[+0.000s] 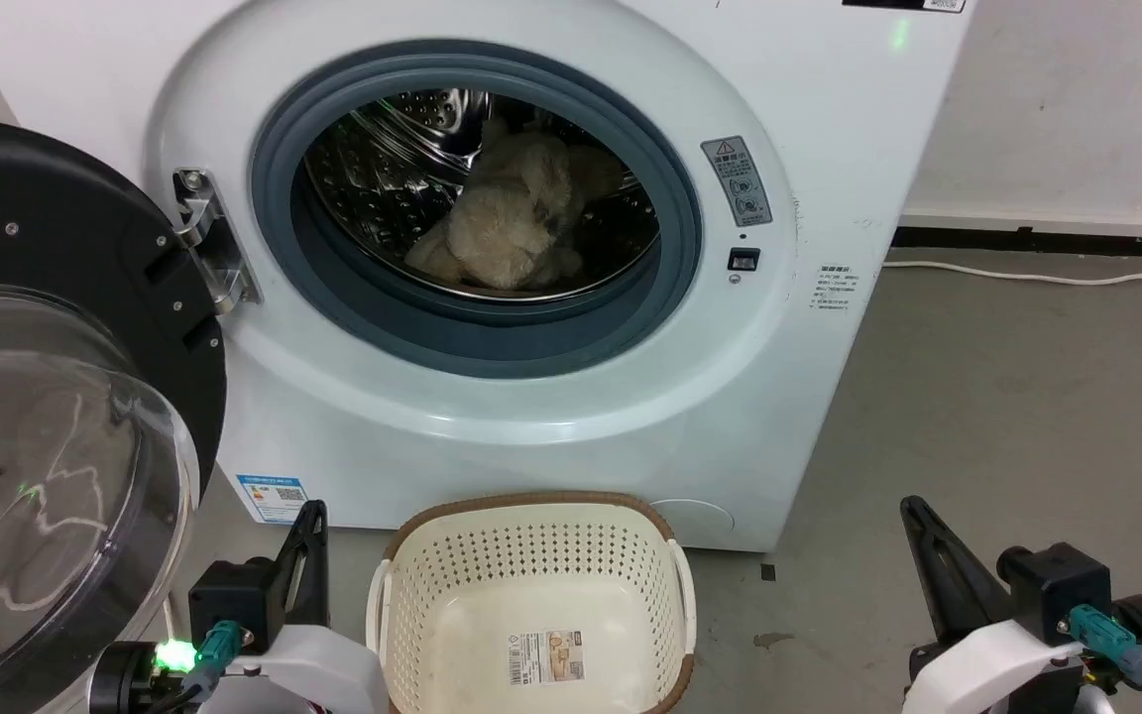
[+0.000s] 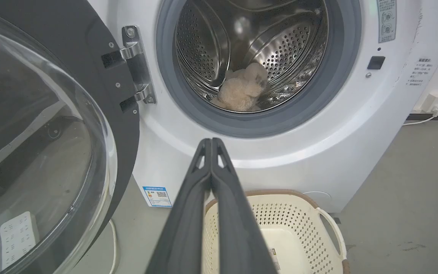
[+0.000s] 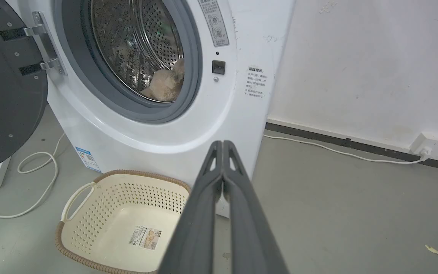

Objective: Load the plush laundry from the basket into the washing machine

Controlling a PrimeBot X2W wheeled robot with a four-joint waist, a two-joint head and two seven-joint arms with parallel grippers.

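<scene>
From the head, the washing machine (image 1: 829,119) stands with its round door (image 1: 65,248) swung open to the left. The plush laundry (image 1: 512,223) lies in the lower part of the steel drum (image 1: 383,169), behind the grey seal (image 1: 492,337). The basket (image 1: 531,555) sits on the floor (image 1: 1007,397) just in front of the washer, with a sticker (image 1: 543,656) on its bottom. The left gripper (image 1: 311,526) rises at the lower left, just beside the basket. The right gripper (image 1: 918,521) rises at the lower right, well apart from it. Both are seen edge-on here, so I cannot tell their gap from this view.

In the left wrist view, the left gripper (image 2: 211,142) has its fingers pressed together with nothing between them, and they point toward the washer's front below the opening. The plush toy (image 2: 242,91) rests deep in the drum. The basket (image 2: 299,224) lies below and to the right of the fingers. The clear door (image 2: 51,133) is at the left.

In the right wrist view, the right gripper (image 3: 222,144) also has its fingers together and holds nothing. The plush (image 3: 164,85) shows at the drum's lower right. The basket (image 3: 108,205) sits on the floor at the lower left. A white cable (image 3: 337,150) runs along the wall to a socket (image 3: 428,146).
</scene>
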